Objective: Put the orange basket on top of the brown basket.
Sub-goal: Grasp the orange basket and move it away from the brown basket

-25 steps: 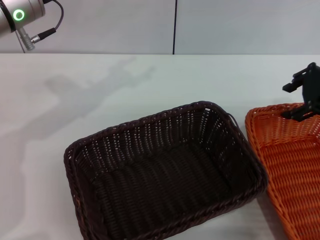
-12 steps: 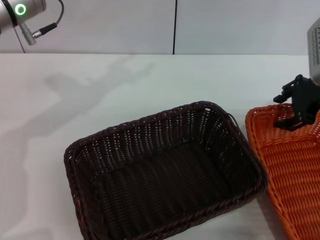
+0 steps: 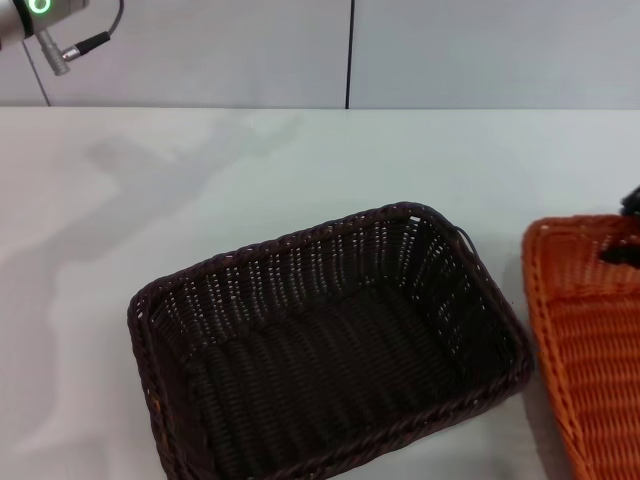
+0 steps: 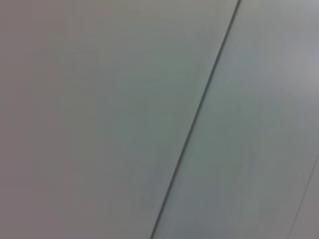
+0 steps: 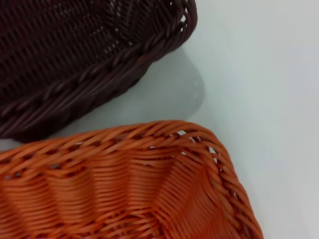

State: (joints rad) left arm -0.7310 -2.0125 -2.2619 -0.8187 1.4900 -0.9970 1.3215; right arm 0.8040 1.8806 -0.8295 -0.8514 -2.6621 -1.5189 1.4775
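No text, label, brand or number can be read anywhere

The orange basket [image 3: 590, 330] and the right gripper [image 3: 630, 235] are cut off by the head view's edge.

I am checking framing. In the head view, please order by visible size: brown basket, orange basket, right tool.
1. Dark brown rectangular wicker basket, cut off at the bottom edge.
2. Orange rectangular wicker basket, cropped at the edge, so true size unsure.
3. Black right tool, only a sliver.

One orange basket [image 3: 590, 330], one brown basket [image 3: 325, 345].
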